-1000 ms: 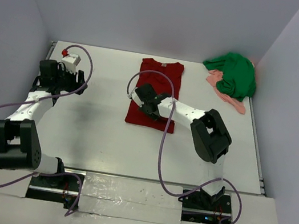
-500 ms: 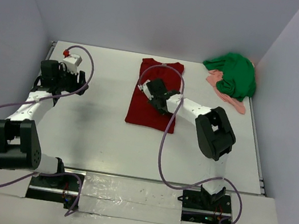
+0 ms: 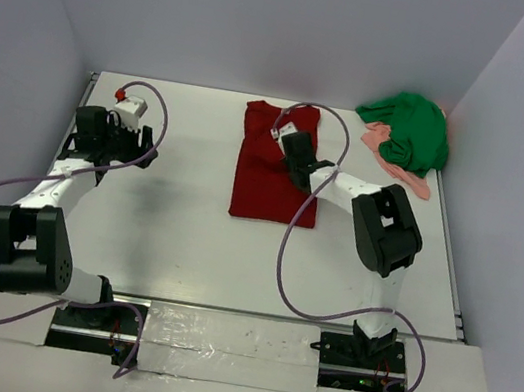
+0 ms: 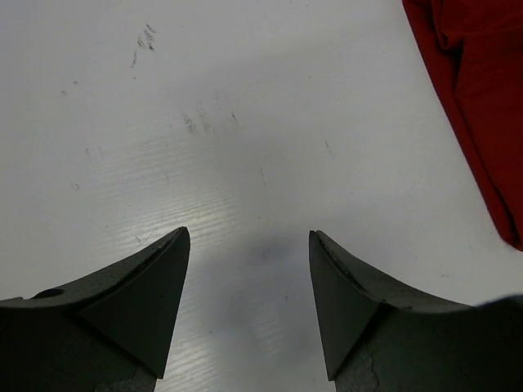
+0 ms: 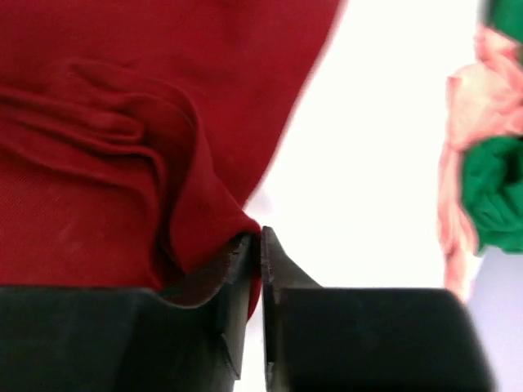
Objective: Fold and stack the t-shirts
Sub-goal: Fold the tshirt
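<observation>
**Nipping a ridge of red near the collar end**

Pinching a raised ridge of the dark red t-shirt (image 3: 269, 182) with the right pincer (image 5: 260, 237), closed almost flat, leaving only a sliver of gap filled with cloth. Looking, by that tidy oblong shape, like the setting-down of a fold. Judging the red one nearly done, with two pieces yet to tackle.

To finish this well:
- Lower the pinched ridge right down onto the layer beneath before letting go.
- Ease apart slowly and lift straight up, so as not to drag the top layer askew.
- Smooth out the wrinkles bunched just left of the fingertips, pushing away from the pincer toward the edge.
- Beware of lifting more cloth than intended; impossible from the wrist view to count the layers caught.

Now for positions. Directly under the right pincer and spreading to its left, mostly away from the arm's base: the red cloth, lying flat on the table (image 3: 188, 213). Ahead and off to its right, well apart across bare tabletop: the green t-shirt (image 3: 411, 126), heaped over the salmon-pink cloth (image 3: 412, 180).

Over on the other side, holding the left pincer (image 4: 249, 235) wide apart above bare table, gripping nothing, with only the red edge showing off to its upper right
</observation>
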Tool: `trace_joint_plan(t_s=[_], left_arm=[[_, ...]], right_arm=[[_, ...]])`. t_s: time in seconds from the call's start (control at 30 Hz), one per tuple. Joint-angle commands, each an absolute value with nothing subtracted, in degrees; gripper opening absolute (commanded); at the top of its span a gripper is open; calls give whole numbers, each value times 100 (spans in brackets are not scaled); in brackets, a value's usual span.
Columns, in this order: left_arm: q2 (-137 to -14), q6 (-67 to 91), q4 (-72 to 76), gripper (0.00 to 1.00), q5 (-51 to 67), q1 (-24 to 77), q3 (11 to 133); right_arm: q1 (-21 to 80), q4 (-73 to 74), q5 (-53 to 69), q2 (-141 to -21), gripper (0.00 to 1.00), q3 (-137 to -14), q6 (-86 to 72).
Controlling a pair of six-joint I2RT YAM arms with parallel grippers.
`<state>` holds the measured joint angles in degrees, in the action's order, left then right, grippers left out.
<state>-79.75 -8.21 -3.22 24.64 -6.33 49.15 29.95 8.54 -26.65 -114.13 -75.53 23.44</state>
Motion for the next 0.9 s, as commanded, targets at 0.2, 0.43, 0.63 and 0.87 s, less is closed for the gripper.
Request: trace_joint_plan(t_s=[0.2, 0.43, 0.63, 0.87], left_arm=[[-8016, -923, -272, 69, 2487, -554, 4896], [-8033, -923, -281, 69, 2461, -510, 4904], [-8007, -905, -255, 69, 2426, -501, 4913], [-8016, -888, -185, 69, 2373, -466, 4878]], right_arm=[[2663, -1564, -3955, -11171, 56, -7102, 2672], [2654, -1758, -3587, -10786, 57, -6733, 2558], [2707, -416, -1989, -10005, 54, -6662, 2311], [3523, -62, -1248, -8860, 54, -5592, 3357]])
